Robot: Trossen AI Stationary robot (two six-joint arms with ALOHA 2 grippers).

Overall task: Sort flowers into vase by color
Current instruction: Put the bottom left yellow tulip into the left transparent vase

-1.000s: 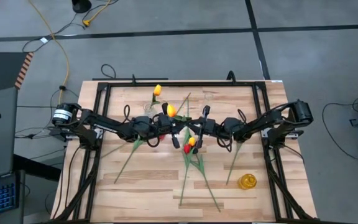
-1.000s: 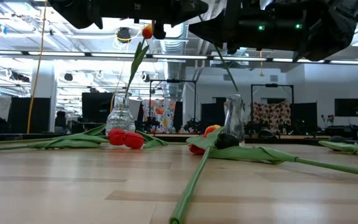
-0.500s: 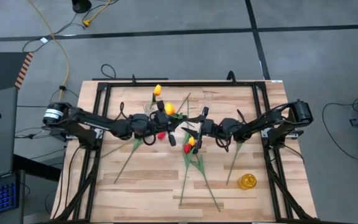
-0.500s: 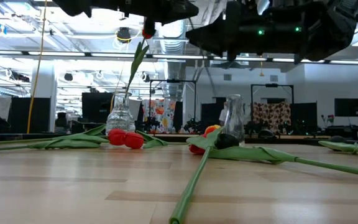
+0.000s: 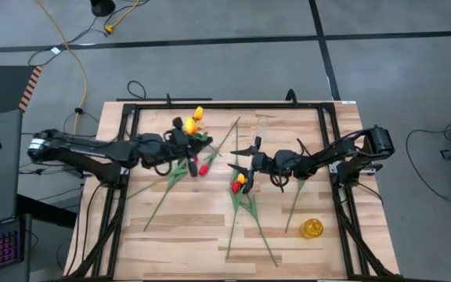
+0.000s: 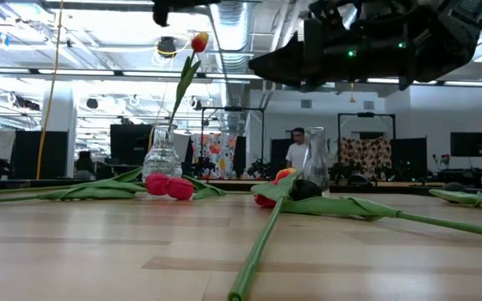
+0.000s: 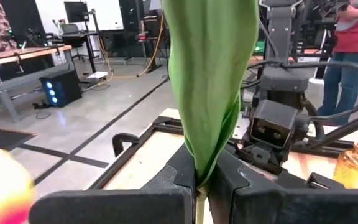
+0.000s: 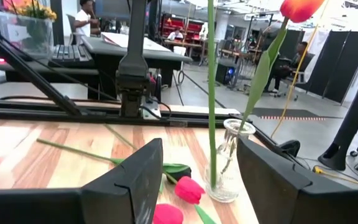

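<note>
My left gripper (image 5: 185, 142) is shut on a yellow tulip (image 5: 188, 125) above the clear vase (image 6: 161, 150) at the far left. That vase holds another yellow-orange tulip (image 6: 199, 40). The held tulip's thin stem (image 8: 211, 93) hangs straight down beside the vase's mouth (image 8: 232, 127), not inside it. My right gripper (image 5: 245, 157) stands open at mid-table, lower than the left one and holding nothing. Red tulips (image 5: 202, 168) lie on the table by the vase, and more tulips (image 5: 239, 182) lie under my right gripper. My left gripper pinches the yellow tulip between its two fingers, on the green leaf folded around the stem (image 7: 205, 155). The fingers come level from the table's left and lie across the stem. The tulip hangs upright and clear of the table, with the leaf above the fingers and the stem (image 7: 199, 208) below.
A second clear vase (image 5: 263, 121) stands empty at the far middle of the table. A small amber bottle (image 5: 312, 229) sits near the right front. Long stems (image 6: 258, 251) lie across the table's middle. A black frame (image 5: 210, 106) runs around the table's edges. People stand in the room beyond.
My right gripper has opened and let go of the yellow tulip, staying about where it was. My left gripper, still shut on the tulip, has carried it toward the table's left and slightly toward the far edge, until it is over the vase with the other yellow tulip.
</note>
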